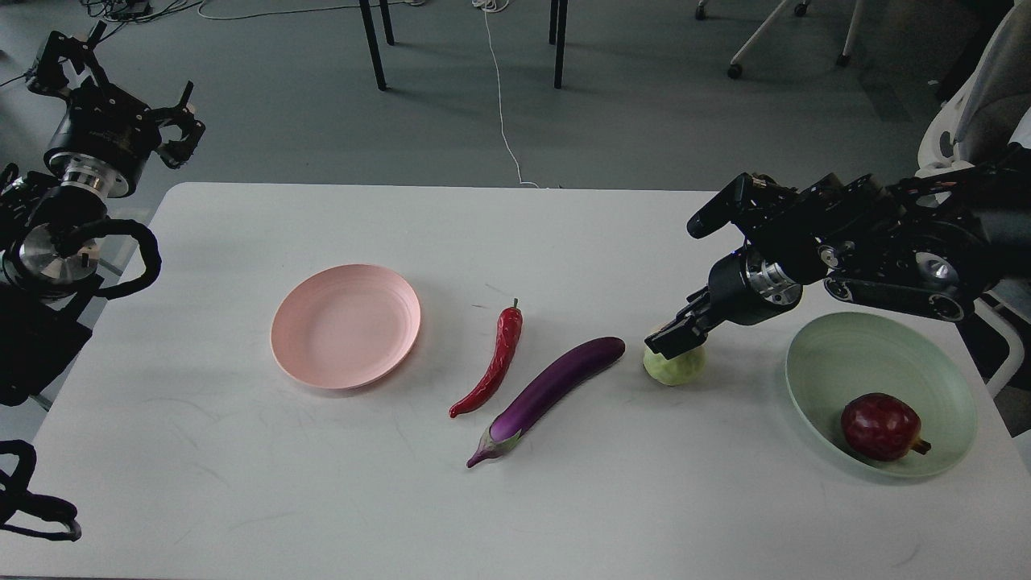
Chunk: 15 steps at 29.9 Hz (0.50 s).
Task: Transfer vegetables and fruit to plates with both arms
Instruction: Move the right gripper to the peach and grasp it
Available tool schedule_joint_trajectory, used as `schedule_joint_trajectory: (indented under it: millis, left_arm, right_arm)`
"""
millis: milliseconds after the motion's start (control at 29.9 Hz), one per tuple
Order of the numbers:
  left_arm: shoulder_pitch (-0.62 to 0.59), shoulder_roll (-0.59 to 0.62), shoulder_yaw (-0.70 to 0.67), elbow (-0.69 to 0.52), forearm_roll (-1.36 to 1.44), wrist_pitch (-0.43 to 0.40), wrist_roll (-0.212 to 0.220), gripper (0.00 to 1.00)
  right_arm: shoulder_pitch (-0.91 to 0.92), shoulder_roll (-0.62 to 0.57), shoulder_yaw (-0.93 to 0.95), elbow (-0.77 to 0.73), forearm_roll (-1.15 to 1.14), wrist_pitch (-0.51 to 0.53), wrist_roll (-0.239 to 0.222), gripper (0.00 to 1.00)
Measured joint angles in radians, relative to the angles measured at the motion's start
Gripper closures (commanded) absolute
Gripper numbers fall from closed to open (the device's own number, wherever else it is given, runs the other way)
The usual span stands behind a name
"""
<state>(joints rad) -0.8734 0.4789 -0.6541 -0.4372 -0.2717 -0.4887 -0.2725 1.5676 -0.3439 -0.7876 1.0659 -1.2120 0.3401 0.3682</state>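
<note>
The red chili pepper [495, 362] and the purple eggplant [556, 387] lie side by side on the white table [322, 483], mid-table. The pale pink plate [346, 326] to their left is empty. The mint green plate [878, 354] at the right holds the dark red fruit [880, 427]. My right gripper [672, 338] sits on top of the yellow-green fruit [676, 369] and hides its upper half; its fingers cannot be told apart. My left gripper [121, 93] is open and empty, off the table's far left corner.
A white chair [966, 129] stands off the table's right edge, close to my right arm. Dark furniture legs [370, 44] and a white cable [503, 121] are on the floor beyond the table's far edge.
</note>
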Motion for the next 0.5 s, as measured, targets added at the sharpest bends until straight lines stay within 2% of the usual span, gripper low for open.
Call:
schedule_joint_trajectory:
  millis: [502]
  left_arm:
    - [-0.001,0.003,0.0,0.0,0.0,0.0,-0.001,0.02]
  right_arm:
    - [-0.049,0.062,-0.018,-0.051,0.001,0.0,0.0,0.1]
